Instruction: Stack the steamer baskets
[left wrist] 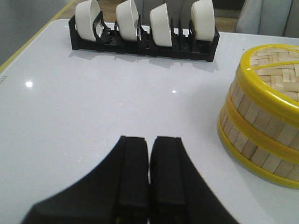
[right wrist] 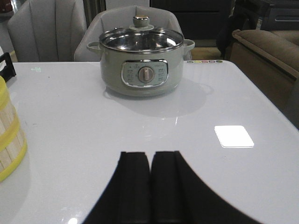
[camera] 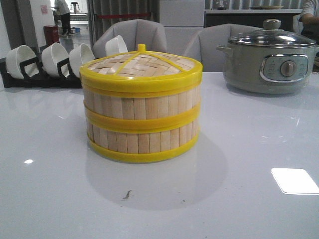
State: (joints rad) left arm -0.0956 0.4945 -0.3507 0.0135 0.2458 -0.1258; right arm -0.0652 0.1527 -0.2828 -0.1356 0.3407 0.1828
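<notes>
Two steamer baskets stand stacked in the middle of the table, the upper basket on the lower basket, with the flat woven lid on top. The stack also shows in the left wrist view and at the edge of the right wrist view. My left gripper is shut and empty, over bare table beside the stack. My right gripper is shut and empty, over bare table on the stack's other side. Neither gripper shows in the front view.
A black rack of white bowls stands at the back left, also in the left wrist view. A grey-green electric pot with a glass lid stands at the back right, also in the right wrist view. Chairs stand behind the table.
</notes>
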